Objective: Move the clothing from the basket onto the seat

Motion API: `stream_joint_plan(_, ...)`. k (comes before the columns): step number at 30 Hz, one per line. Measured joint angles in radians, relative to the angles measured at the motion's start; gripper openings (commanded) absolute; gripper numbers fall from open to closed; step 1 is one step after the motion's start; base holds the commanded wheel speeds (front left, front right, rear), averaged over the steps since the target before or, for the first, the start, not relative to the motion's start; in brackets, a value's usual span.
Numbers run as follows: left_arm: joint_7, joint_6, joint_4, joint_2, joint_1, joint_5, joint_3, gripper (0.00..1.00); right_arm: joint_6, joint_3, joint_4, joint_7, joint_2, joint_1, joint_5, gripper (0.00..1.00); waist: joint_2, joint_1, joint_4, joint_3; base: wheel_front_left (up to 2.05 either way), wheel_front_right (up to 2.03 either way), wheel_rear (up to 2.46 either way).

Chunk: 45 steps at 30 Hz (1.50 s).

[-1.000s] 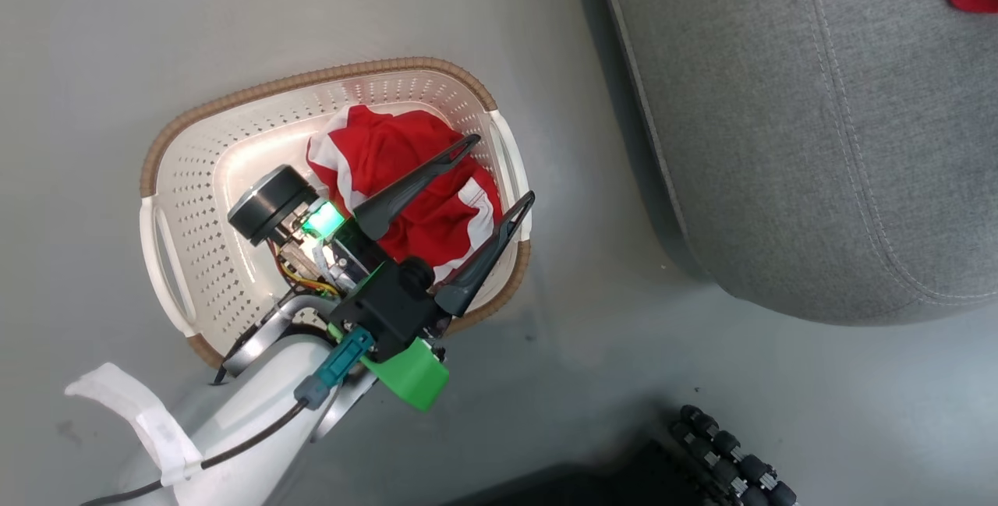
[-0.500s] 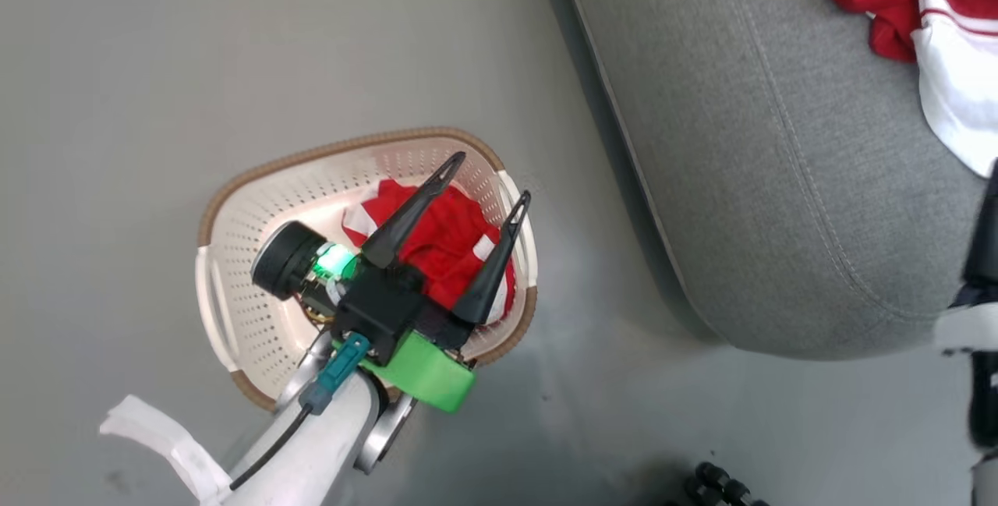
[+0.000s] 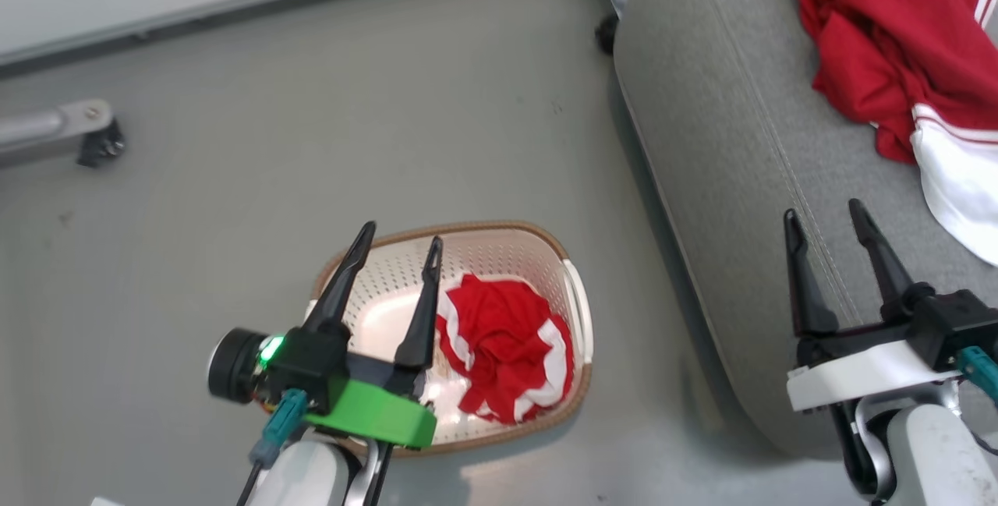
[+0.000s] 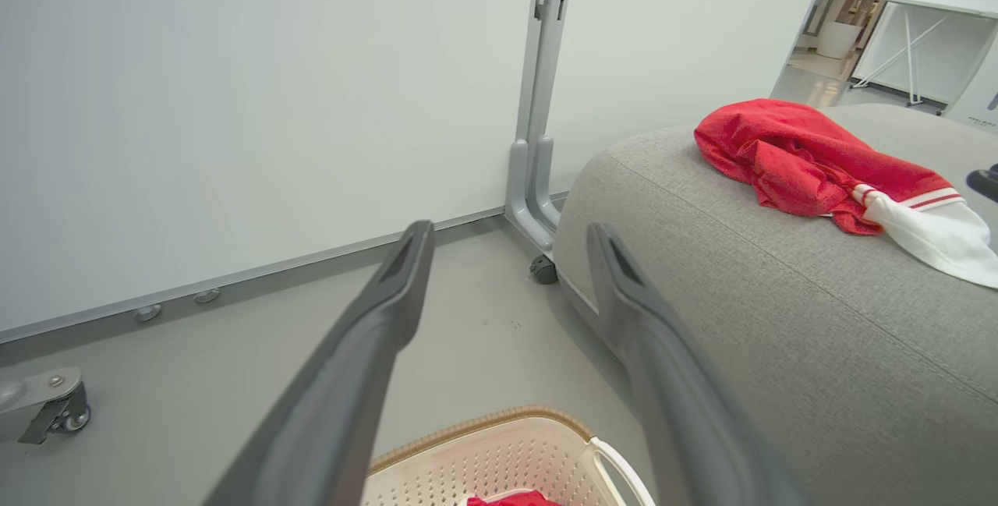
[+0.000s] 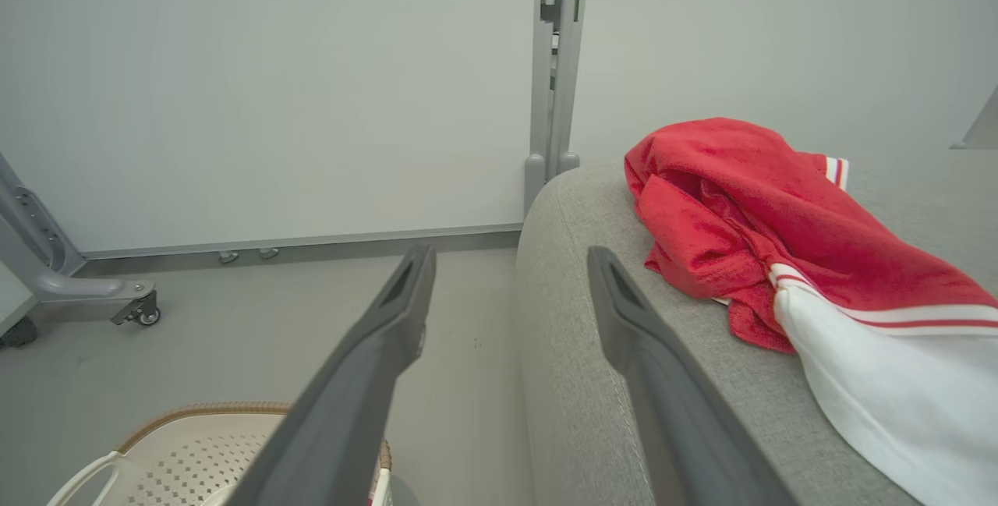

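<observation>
1. Two items of clothing noted, both red with white panels. The crumpled garment [image 3: 503, 354] lies bunched in the basket [image 3: 499, 256], toward its right side in the head view. The spread garment [image 3: 881, 46] lies on the seat [image 3: 725, 178], its white panel at the near right.
2. Basket — stands on the grey floor [image 3: 312, 139], near the seat's rounded corner. I cannot tell whether the two touch.
3. My left gripper [image 3: 401, 231] hangs above the basket's left part, fingers wide apart, nothing between them. In the left wrist view they point toward the white wall panel [image 4: 234, 100], with the basket's rim low beneath them.
4. My right gripper [image 3: 823, 210] is over the seat's near edge, fingers wide apart and empty — the spread garment lies apart from it, to its right.
5. Surroundings: a grey post [image 4: 542, 100] with a castor [image 4: 543, 268] stands at the seat's far corner.
</observation>
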Motion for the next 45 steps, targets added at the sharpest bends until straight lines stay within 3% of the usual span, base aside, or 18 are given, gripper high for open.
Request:
stream_joint_plan(9, 0.000, -0.001, -0.069, -0.026, 0.168, 0.061, 0.134, 1.00, 0.000, 0.071, -0.053, 0.000, 0.014, 0.064, 0.031, 1.00, 0.0000, 0.0000, 0.083, -0.179, 0.00, 0.00, 0.00)
stream_joint_plan(22, 0.000, -0.027, -0.143, -0.045, 0.331, 0.099, 0.204, 1.00, 0.000, 0.076, -0.082, 0.000, 0.029, 0.216, 0.063, 1.00, 0.0000, -0.0001, 0.130, -0.347, 0.00, 0.00, 0.00)
stream_joint_plan(45, 0.000, -0.020, -0.100, -0.049, 0.365, 0.086, 0.207, 1.00, 0.000, 0.108, -0.043, 0.000, 0.026, 0.266, 0.035, 1.00, 0.0000, 0.0000, 0.114, -0.383, 0.00, 0.00, 0.00)
